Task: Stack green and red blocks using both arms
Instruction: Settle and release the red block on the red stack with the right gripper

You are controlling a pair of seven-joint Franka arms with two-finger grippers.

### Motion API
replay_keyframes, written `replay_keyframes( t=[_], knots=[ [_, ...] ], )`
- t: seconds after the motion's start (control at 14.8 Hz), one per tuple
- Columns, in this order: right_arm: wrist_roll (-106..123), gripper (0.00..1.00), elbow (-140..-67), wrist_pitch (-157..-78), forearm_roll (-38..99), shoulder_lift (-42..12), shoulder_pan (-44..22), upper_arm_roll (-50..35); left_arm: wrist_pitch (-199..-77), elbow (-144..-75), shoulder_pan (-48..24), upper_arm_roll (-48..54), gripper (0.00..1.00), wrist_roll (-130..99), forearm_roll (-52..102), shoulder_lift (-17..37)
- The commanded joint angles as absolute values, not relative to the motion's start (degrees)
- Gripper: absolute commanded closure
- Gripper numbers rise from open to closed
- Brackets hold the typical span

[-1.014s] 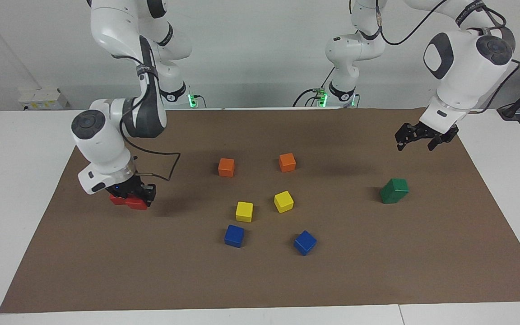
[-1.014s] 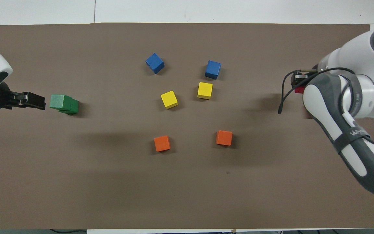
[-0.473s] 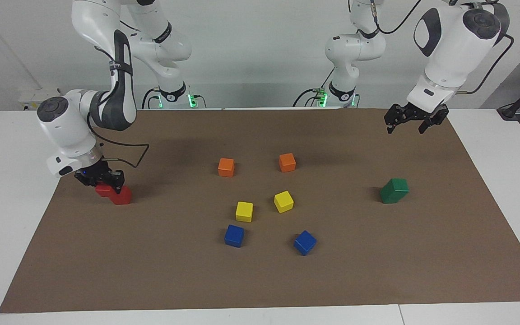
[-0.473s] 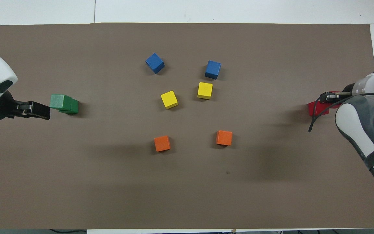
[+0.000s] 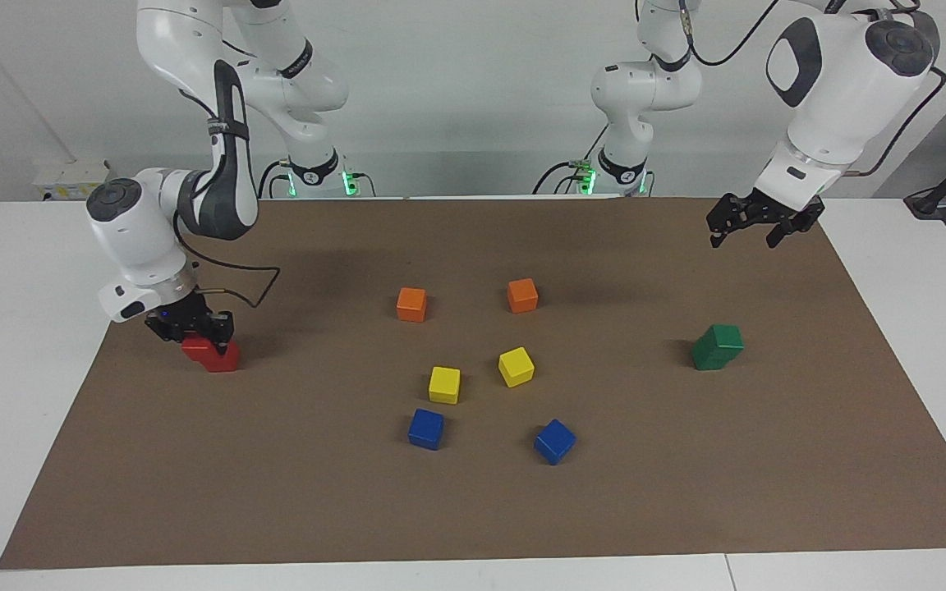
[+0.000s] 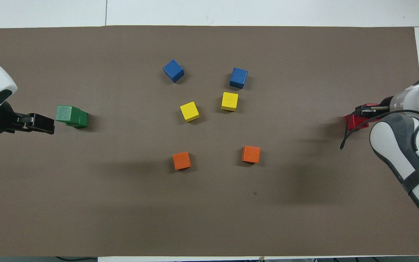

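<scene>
Counting two red blocks (image 5: 214, 353), two green blocks (image 5: 717, 346), stacked.

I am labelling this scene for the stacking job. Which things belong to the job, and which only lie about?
Job:
- green cube stack
- red cubes, one on another, under right gripper
- left gripper, raised, waiting

Lying about:
- orange cubes
- yellow cubes
- blue cubes

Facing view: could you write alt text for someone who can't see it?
The right gripper sits on two stacked red cubes on a brown mat. The left gripper hangs above the mat, near two stacked green cubes.
</scene>
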State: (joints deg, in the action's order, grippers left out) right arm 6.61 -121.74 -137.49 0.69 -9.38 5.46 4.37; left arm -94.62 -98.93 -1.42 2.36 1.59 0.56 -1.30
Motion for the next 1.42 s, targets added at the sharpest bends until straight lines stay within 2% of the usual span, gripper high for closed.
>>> replay_keyframes(
  t=[0.0, 1.08, 1.15, 1.22, 1.28, 1.35],
  knots=[
    [8.7, 1.0, -124.97, -139.48, 0.7, -7.21, 6.5, 3.87, -92.2, -96.15, -1.85, 2.11, 0.0, 0.53, 1.49, 0.53],
    [8.88, 1.0, -126.21, -141.5, 1.49, -6.94, 6.86, 3.69, -92.99, -97.03, -0.7, 2.64, 0.0, 1.06, 1.49, 0.0],
    [8.53, 0.88, -126.21, -141.5, 1.49, -6.94, 6.94, 3.78, -93.08, -97.03, -0.7, 2.29, 0.0, 1.05, 1.49, 0.0],
    [8.44, 0.58, -126.12, -141.5, 1.49, -6.94, 6.86, 3.78, -93.08, -97.03, -0.7, 2.29, 0.0, 0.97, 1.49, -0.09],
    [8.44, 0.03, -126.12, -141.5, 1.49, -6.94, 6.86, 3.78, -93.34, -97.12, -0.79, 2.29, 0.0, 0.88, 1.49, -0.17],
    [8.44, 0.0, -126.04, -141.5, 1.49, -6.94, 6.86, 3.78, -93.08, -97.03, -0.79, 2.2, 0.0, 0.88, 1.49, -0.35]
  ],
)
